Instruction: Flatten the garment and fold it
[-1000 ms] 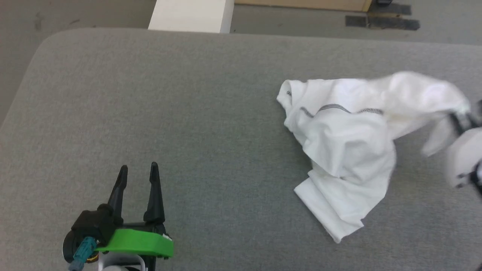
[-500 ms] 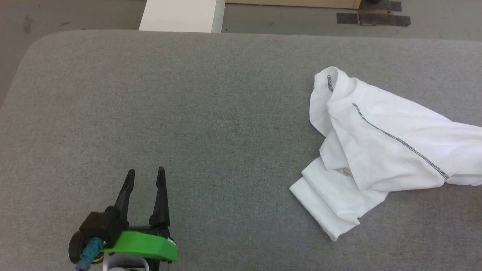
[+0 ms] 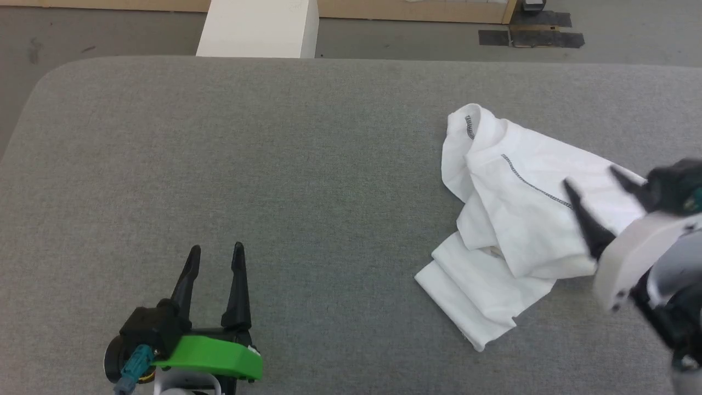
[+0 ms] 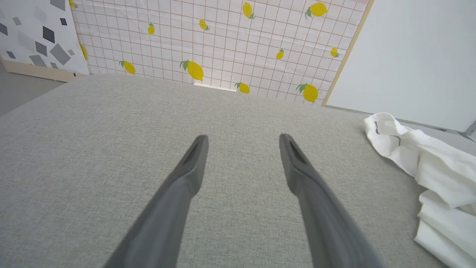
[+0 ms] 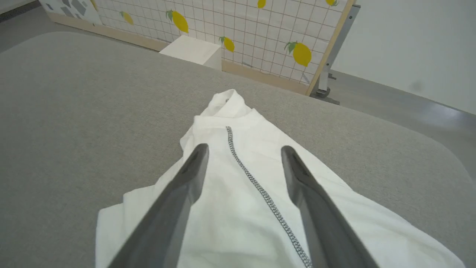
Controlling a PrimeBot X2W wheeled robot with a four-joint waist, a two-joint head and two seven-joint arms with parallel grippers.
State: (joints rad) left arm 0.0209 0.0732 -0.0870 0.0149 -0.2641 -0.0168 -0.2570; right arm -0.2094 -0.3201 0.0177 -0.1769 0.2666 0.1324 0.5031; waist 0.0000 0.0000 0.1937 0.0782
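The garment (image 3: 521,219) is seen crumpled at about three o'clock on the grey padded surface (image 3: 274,164), collar end toward eleven o'clock and a folded flap trailing toward seven, so flattening is judged barely begun. The right gripper (image 3: 588,174) is held over the heap's three-o'clock side with fingers spread and nothing clamped, though whether the tips touch the cloth cannot be made out. The left gripper (image 3: 216,248) is held at seven o'clock, likewise parted and empty, well apart from the cloth. A fresh pinch on an outer edge is probably called for next, with the left gripper brought across so the cloth can be drawn flat.
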